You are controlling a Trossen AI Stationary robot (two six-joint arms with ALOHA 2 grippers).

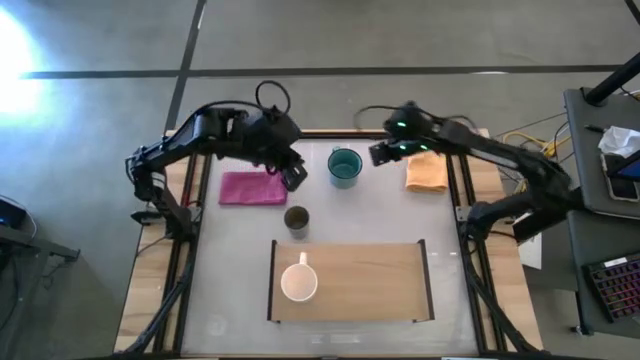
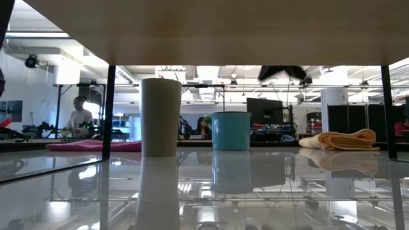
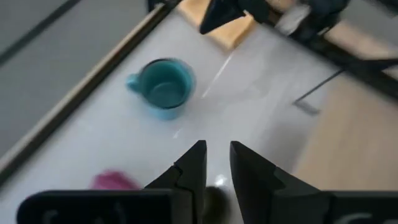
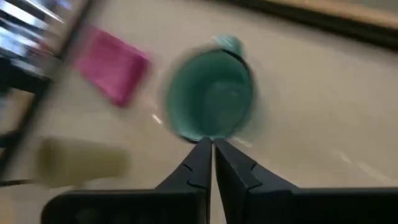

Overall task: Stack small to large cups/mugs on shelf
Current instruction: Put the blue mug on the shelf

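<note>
The teal-green mug (image 1: 344, 166) stands upright on the white tabletop near its far edge; it also shows in the low view (image 2: 231, 130). The small dark olive cup (image 1: 296, 219) stands nearer, between the mug and the shelf. The cream-white mug (image 1: 299, 281) shows on the left part of the light-wood shelf (image 1: 370, 285). My left gripper (image 1: 292, 172) hovers left of the teal mug and above the olive cup, its fingers (image 3: 217, 158) slightly apart and empty. My right gripper (image 1: 376, 153) hangs just right of the teal mug, shut (image 4: 208, 146), above its rim (image 2: 281, 71).
A pink cloth (image 1: 252, 187) lies at the far left and an orange cloth (image 1: 426, 172) at the far right. In the low view a pale upright cylinder (image 2: 160, 117) stands left of the teal mug, below the shelf board (image 2: 204, 32). A person (image 2: 80, 115) shows beyond the table.
</note>
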